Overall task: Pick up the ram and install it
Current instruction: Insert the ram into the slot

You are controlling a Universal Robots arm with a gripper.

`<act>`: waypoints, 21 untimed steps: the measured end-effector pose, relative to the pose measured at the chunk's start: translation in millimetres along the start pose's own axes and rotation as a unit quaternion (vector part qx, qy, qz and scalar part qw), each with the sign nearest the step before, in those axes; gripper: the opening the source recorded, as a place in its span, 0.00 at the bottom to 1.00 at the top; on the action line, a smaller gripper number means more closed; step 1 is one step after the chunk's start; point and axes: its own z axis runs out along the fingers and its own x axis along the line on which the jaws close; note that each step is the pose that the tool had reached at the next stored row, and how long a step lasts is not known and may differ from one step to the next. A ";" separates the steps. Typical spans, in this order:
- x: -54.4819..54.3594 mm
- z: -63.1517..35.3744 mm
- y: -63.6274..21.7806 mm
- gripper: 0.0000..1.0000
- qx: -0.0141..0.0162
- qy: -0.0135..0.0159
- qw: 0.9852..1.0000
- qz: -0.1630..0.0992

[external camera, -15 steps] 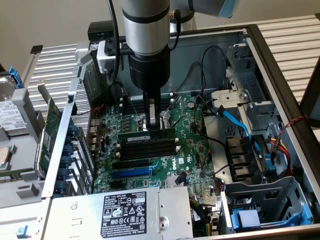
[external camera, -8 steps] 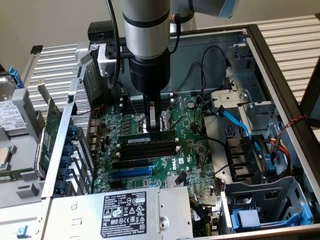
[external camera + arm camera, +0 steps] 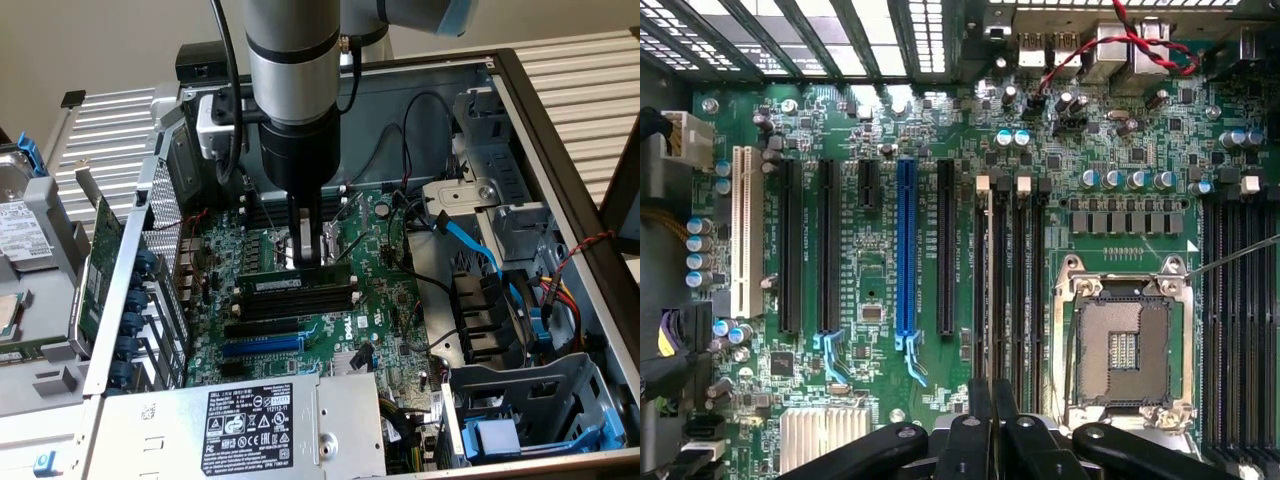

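Observation:
The ram (image 3: 280,286) is a thin green stick with a white label. It is held upright just above the long black memory slots (image 3: 300,302) on the motherboard. In the wrist view the ram (image 3: 988,290) is edge-on, a pale line running along one black slot (image 3: 1025,280) and in between the fingers. My gripper (image 3: 306,258) reaches straight down into the open case and sits over the middle of the stick. The gripper (image 3: 991,412) is shut on the ram's top edge.
A bare CPU socket (image 3: 1122,345) lies beside the memory slots, with a blue expansion slot (image 3: 905,250) and black ones on the other side. In the exterior view, the power supply (image 3: 250,420) is in front, a blue cable (image 3: 470,245) and drive cage (image 3: 520,400) at the right, a green card (image 3: 100,270) at the left.

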 end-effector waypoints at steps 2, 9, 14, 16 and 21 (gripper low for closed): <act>0.0 0.7 0.0 0.12 0.000 0.000 1.000 -0.001; 0.3 3.4 0.0 0.12 0.000 0.000 1.000 -0.005; 0.4 5.3 -0.1 0.12 0.000 0.000 1.000 -0.005; 0.4 5.9 -0.1 0.12 0.000 0.000 1.000 -0.005; 0.5 7.4 -0.1 0.12 -0.001 0.000 1.000 -0.005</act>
